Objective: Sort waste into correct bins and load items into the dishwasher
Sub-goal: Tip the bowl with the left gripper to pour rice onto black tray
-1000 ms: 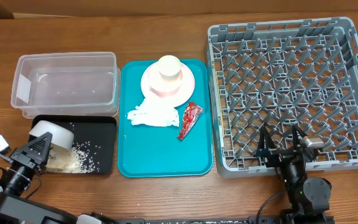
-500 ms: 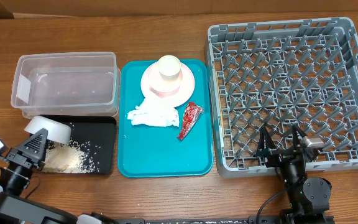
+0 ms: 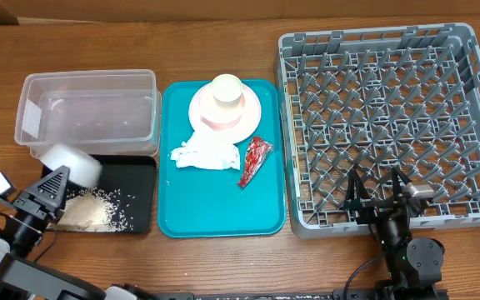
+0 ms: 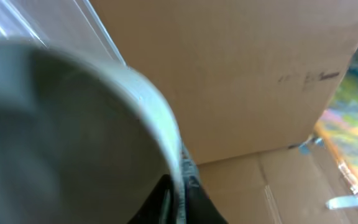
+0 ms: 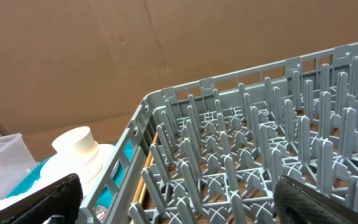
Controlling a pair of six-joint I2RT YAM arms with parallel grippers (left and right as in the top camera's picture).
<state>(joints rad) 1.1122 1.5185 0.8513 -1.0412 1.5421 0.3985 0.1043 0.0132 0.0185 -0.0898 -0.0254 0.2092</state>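
The left gripper (image 3: 57, 179) is pinching the rim of the whitish-grey bowl (image 3: 72, 162), its fingers nearly closed on the thin wall. It is holding the bowl tipped over the far left corner of the black tray (image 3: 142, 196). Loose rice (image 3: 98, 212) is lying in a pile on the tray's left half. The bowl is round, so it has no real long axis. Its mouth seems to be facing down toward the pile and its base toward the clear tub (image 3: 86, 112) just beyond the tray. To do this well, the arm should be keeping the mouth over the tray until it drops no more grains, gripping firmly, then rising clear of the tub rim. The right gripper (image 3: 379, 193) is waiting wide open and empty, far right of the tray at the dish rack (image 3: 390, 125)
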